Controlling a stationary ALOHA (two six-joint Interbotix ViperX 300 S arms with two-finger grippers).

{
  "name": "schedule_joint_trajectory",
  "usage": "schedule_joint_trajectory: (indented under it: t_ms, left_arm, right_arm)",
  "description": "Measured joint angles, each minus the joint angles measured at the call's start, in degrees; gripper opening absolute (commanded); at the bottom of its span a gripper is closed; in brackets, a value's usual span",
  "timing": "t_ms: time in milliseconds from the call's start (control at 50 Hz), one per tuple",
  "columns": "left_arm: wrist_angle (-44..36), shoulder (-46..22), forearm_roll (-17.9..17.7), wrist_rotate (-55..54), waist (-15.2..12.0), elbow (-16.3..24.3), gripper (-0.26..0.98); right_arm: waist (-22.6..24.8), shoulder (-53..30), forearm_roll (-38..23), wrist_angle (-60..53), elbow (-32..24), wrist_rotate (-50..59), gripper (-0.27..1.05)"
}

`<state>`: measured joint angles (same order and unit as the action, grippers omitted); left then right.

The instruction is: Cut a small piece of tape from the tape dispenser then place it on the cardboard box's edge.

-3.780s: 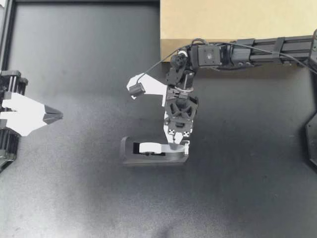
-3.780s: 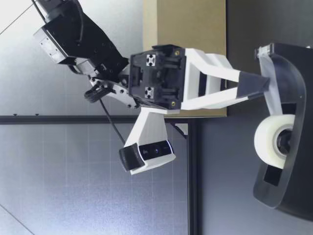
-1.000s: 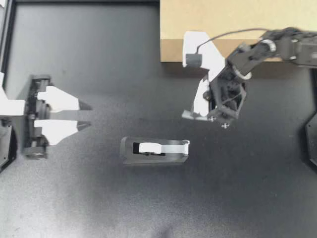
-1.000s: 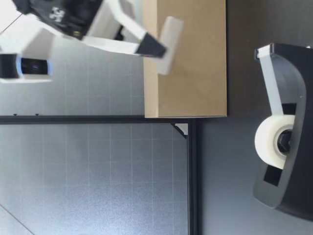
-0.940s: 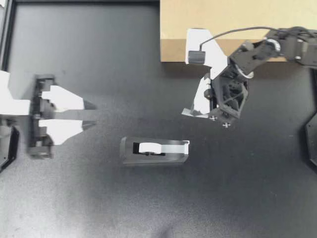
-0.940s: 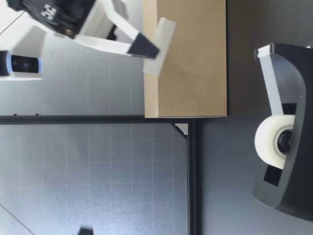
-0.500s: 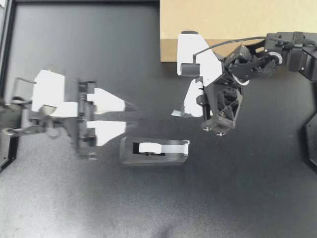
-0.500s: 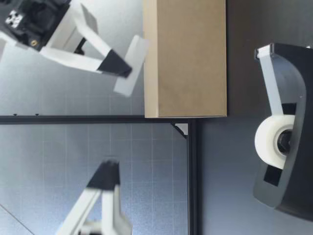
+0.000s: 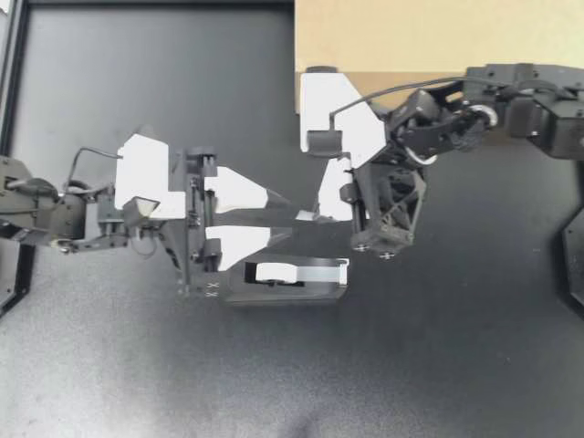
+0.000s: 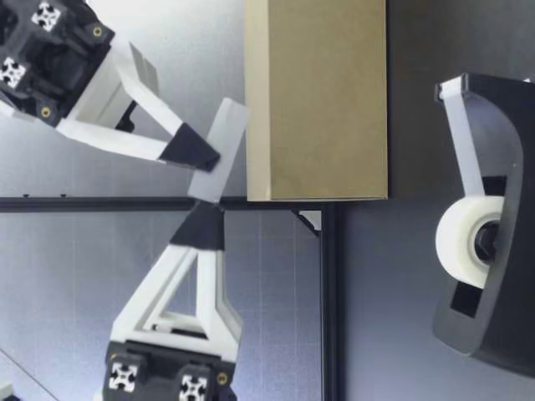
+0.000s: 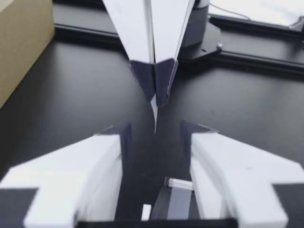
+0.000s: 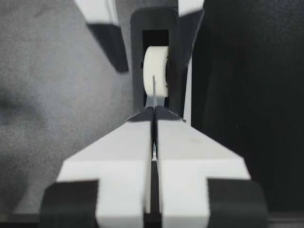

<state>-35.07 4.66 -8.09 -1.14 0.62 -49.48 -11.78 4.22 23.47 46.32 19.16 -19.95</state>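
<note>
My right gripper (image 9: 319, 216) is shut on a short piece of tape (image 9: 306, 217) and holds it in the air above the black tape dispenser (image 9: 285, 278). My left gripper (image 9: 285, 217) faces it, open, with the strip's free end at the gap between its fingers. In the left wrist view the tape (image 11: 155, 114) shows edge-on, ahead of the open left gripper (image 11: 154, 135). The right wrist view has my right gripper (image 12: 153, 114) shut above the white roll (image 12: 156, 66). In the low view the tape (image 10: 219, 150) hangs beside the cardboard box (image 10: 318, 100).
The cardboard box (image 9: 438, 36) stands at the table's far edge, behind my right arm. The dispenser (image 10: 485, 251) rests on the dark table mat below both grippers. A black frame rail (image 9: 14, 73) runs along the table's left side.
My left arm has swept right to the middle, its open fingers now meeting the tape. My right gripper has lifted the tape up, away from the dispenser.
</note>
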Motion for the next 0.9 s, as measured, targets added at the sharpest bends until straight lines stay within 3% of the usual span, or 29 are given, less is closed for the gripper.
schedule_joint_trajectory:
  t_ms: [520,900]
  left_arm:
    - [-0.44,-1.49,-0.09,0.0,0.0,1.23,0.35]
    - [-1.14,-1.67,-0.09,0.0,0.0,1.23,-0.09]
  right_arm:
    - [0.18,-1.93,-0.79,1.14,-2.02,0.0,-0.1]
    - [0.18,-2.02,-0.97,1.41,-2.11,0.0,-0.1]
